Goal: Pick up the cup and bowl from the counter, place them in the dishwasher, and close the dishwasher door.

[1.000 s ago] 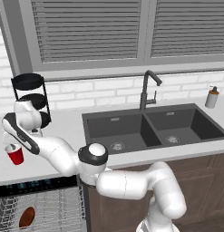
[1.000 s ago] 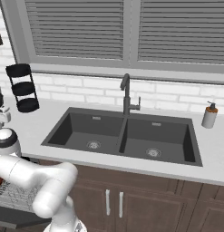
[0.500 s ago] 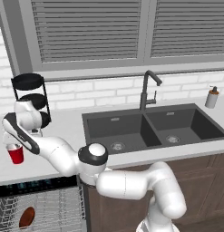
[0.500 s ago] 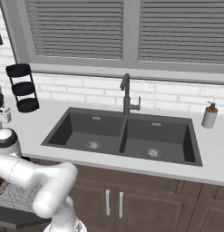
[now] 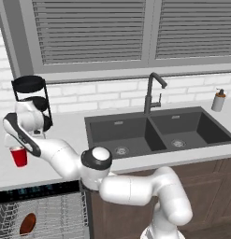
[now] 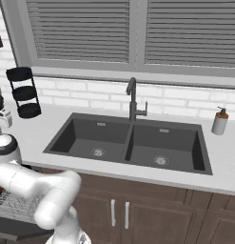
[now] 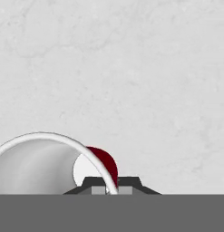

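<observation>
From the left base view, the far left holds the red cup, upright over the pale counter, with the gripper at its rim. Whether the cup's base rests on the worktop cannot be told here. Just behind stands a black three-tier stand. Below the counter edge, the dishwasher stands open, its black control strip facing up, and the brown bowl lies in the grey wire rack. To the right come the dark double sink, the black tap and, far right, a soap bottle.

The right base view puts the stand at the left, the sink in the middle and the bottle at the right; a strip of rack shows at the lower left behind the arm.

The hand view looks straight down on the worktop and gives what the others lack: the cup's white rim and inside, with the fingers clenched on its wall, one inside and one outside.
</observation>
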